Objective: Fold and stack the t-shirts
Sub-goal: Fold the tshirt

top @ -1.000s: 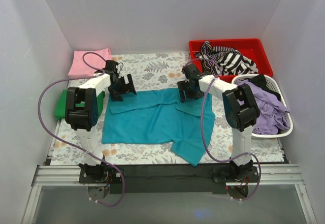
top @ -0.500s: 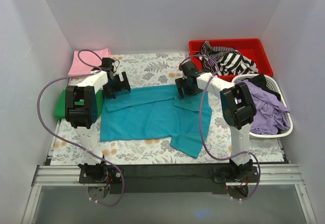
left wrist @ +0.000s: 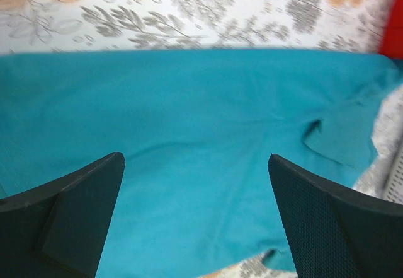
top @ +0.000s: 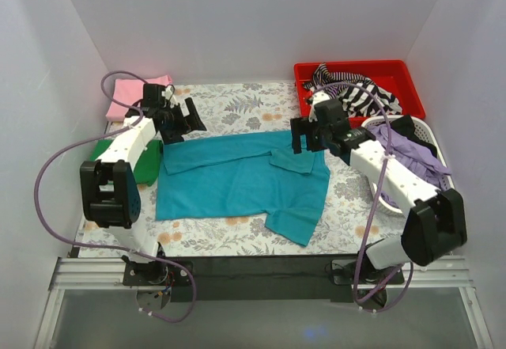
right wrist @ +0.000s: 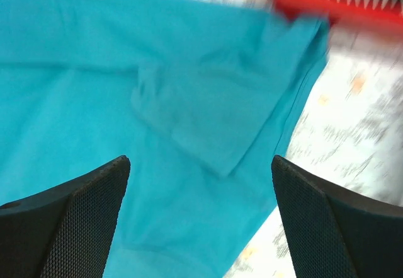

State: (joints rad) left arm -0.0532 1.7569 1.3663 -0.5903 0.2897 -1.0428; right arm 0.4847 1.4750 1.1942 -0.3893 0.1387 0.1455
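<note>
**Bench stock: teal shirt spread out, both claws open above it**

Item 1. Teal t-shirt [top: 237, 179]: you have it lying flat at the centre of the bench [top: 237, 100], which carries a leaf-and-flower print. One sleeve is folded over the body at 2 o'clock. Another flap trails off toward 5 o'clock.

Item 2. Pink t-shirt [top: 130, 96]: folded, at 10 o'clock, against the back wall.

Item 3. Green t-shirt [top: 146, 163]: at 9 o'clock, partly hidden by your left arm.

Item 4. Left claw [top: 183, 121]: the arm reaches far forward to the shirt's 10 o'clock corner. Its fingers [left wrist: 82, 215] are spread wide with nothing between them.

Item 5. Right claw [top: 308, 140]: the arm stretches in from 4 o'clock and hangs over the folded sleeve. It is likewise wide open, gripping nothing.

Item 6. Red bin [top: 395, 76], at 1 o'clock, holds a black-and-white striped garment [top: 356, 94]. White basket [top: 443, 199], at 3 o'clock, holds purple cloth [top: 411, 159].

View notes. Only the overhead view shows you items 2, 3 and the basket's contents. The left wrist view shows the shirt's straight far edge against the print. The right wrist view, blurred, shows the sleeve's edges and the bin's rim.
</note>
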